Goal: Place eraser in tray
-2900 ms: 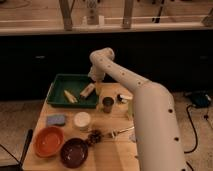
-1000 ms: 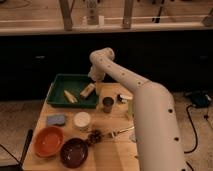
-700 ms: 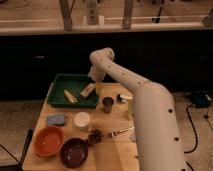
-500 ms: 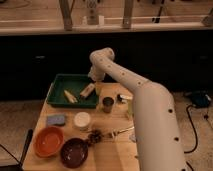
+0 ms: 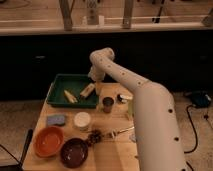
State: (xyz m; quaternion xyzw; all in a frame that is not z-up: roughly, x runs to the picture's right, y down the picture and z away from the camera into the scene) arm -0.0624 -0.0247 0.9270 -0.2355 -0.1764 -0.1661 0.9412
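The dark green tray [image 5: 60, 82] sits at the back left of the wooden table. A pale oblong block, likely the eraser [image 5: 87, 90], lies inside it near the right rim, next to a yellowish oblong item [image 5: 70, 96]. My white arm reaches from the right front over the table. The gripper [image 5: 95, 80] hangs at its end just above the tray's right side, close over the eraser and largely hidden by the wrist.
A dark cup [image 5: 107, 104] stands just right of the tray, with a small item [image 5: 123, 98] beside it. A blue sponge [image 5: 56, 120], white round container [image 5: 82, 120], orange bowl [image 5: 48, 141], dark bowl [image 5: 75, 151] and a dark cluster [image 5: 95, 136] lie nearer the front.
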